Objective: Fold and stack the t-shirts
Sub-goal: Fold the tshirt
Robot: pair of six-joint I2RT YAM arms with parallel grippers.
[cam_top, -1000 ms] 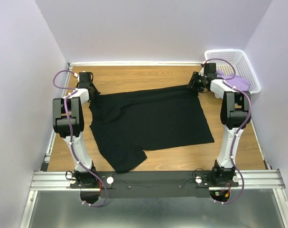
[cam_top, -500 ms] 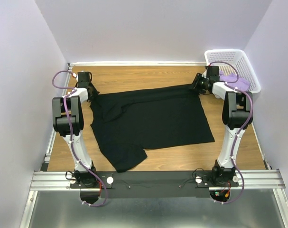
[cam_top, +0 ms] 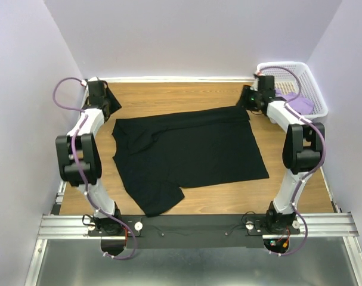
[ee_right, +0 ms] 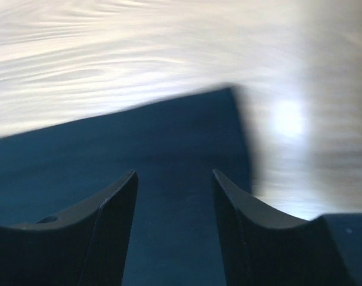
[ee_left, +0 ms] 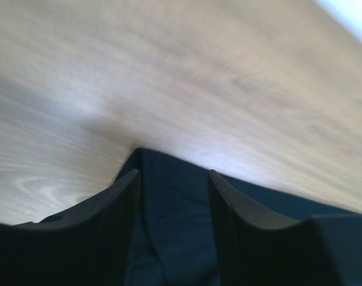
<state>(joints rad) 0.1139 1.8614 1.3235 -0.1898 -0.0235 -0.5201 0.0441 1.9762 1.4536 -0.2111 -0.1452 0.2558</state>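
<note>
One black t-shirt, one lavender t-shirt (two altogether), one basket.

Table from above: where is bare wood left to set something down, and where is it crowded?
Widest bare wood: the far strip of table between back wall and black shirt. The near-right strip between its hem and the rail. Crowded: the far corners, with the left gripper and right gripper over the shirt's corners, and the basket far right.

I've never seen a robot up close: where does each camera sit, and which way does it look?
Top external: above and behind, looking down on table, black t-shirt, left arm, right arm.
Left wrist: on left arm, looking past left gripper at shirt's corner.
Right wrist: past right gripper, another corner.
Shared: the black t-shirt.
</note>
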